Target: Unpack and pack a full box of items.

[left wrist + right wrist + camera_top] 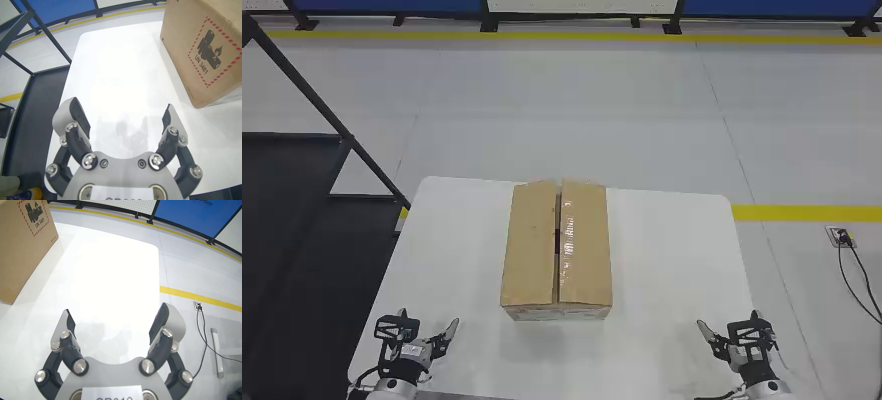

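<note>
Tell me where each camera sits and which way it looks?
Top view: above the arms, looking down at the white table and closed cardboard box; the left gripper and right gripper show at the near edge.
Left wrist view: on the left wrist, facing across the table past its own open fingers.
Right wrist view: on the right wrist, facing across the table past its own open fingers.
All three views share the box and table.

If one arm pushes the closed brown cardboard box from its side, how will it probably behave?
The brown cardboard box looks stiff: flat walls, flaps closed. If full, as the task says, it is probably heavy. With its long base on the smooth white table, it should slide rather than tip.
</note>
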`<state>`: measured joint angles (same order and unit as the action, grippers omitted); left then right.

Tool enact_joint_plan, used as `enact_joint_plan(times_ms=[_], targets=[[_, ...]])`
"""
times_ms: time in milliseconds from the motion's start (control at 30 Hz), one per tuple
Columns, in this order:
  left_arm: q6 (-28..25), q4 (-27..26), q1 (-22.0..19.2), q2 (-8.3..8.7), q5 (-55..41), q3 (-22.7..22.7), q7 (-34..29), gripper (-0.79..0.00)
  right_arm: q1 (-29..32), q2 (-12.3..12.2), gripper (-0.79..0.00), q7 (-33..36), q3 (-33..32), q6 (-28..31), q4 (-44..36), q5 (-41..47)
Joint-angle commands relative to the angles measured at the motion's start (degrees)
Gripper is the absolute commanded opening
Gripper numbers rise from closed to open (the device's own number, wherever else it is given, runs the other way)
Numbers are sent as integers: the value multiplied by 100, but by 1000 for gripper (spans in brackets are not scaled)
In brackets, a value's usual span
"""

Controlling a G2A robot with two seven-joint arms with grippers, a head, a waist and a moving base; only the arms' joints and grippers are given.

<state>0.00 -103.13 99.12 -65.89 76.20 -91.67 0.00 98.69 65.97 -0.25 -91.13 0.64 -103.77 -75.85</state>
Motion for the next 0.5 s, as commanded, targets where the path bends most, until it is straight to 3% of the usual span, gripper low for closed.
enact_joint_plan(times_ms=[0,233,467], targets=[[0,0,0,0,0,0,0,0,-80,11,0,-47,79,-16,-83,-84],[-270,30,-141,-8,-401,-208,263,0,-436,93,0,-65,530,-480,-406,-374],[-327,54,-172,-7,-454,-275,264,0,-533,107,0,71,658,-390,-464,-353]])
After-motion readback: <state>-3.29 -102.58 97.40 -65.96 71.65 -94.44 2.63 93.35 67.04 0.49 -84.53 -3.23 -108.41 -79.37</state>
